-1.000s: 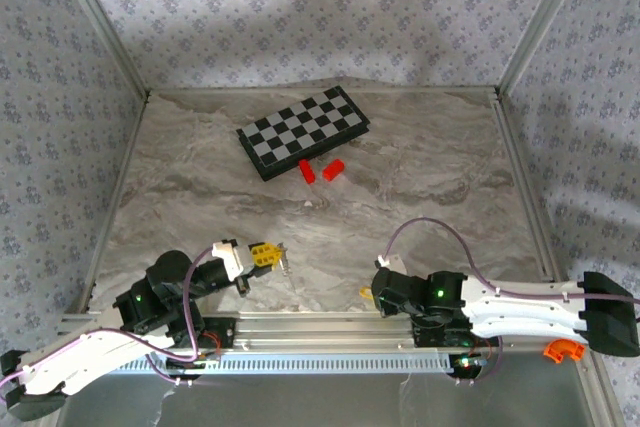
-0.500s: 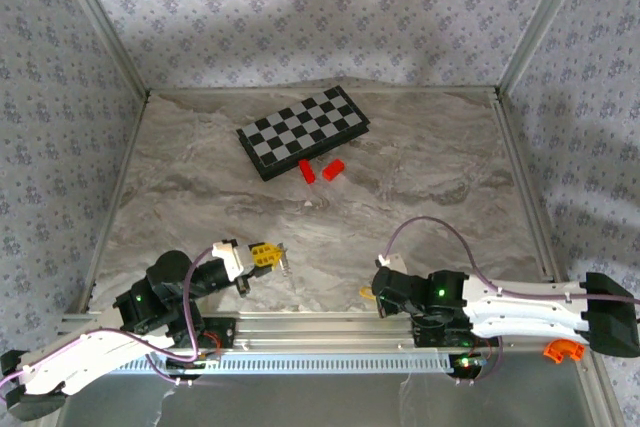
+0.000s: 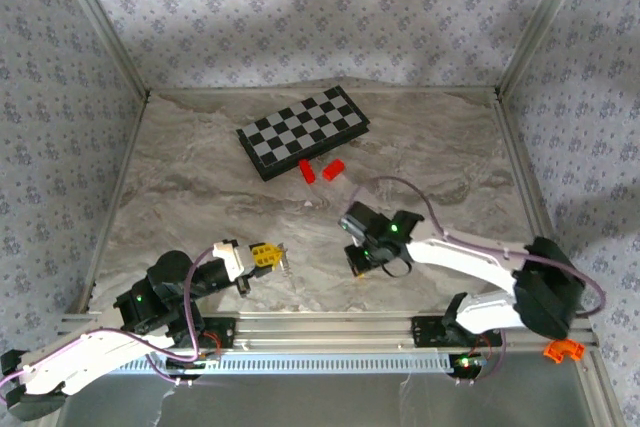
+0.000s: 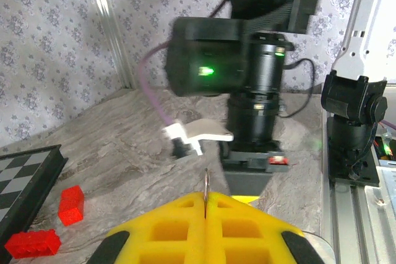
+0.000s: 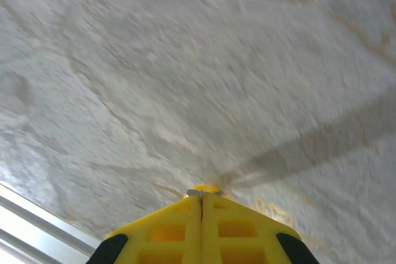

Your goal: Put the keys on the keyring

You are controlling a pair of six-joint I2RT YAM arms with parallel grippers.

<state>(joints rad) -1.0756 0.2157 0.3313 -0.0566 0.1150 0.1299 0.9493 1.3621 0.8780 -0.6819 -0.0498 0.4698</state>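
Observation:
In the left wrist view my left gripper (image 4: 206, 197) is shut on the keyring (image 4: 206, 182), whose thin pale loop stands edge-on out of the yellow fingertips. From above, the left gripper (image 3: 266, 255) is at the near left with the keyring (image 3: 285, 265) sticking out to its right. My right gripper (image 5: 201, 197) is shut on the small yellow-orange key (image 5: 207, 188), which peeks out at its tips above the marble. From above, the right gripper (image 3: 356, 267) points down a short way right of the keyring; the key is hidden there.
A folded chessboard (image 3: 303, 130) lies at the back centre, with two red blocks (image 3: 307, 171) (image 3: 333, 169) just in front of it. The right arm's wrist (image 4: 247, 72) looms close in front of the left gripper. A metal rail (image 3: 330, 327) runs along the near edge.
The right gripper closed on the key by the near rail, then the arm rose and swung forward and left toward the keyring. The left gripper has stayed put.

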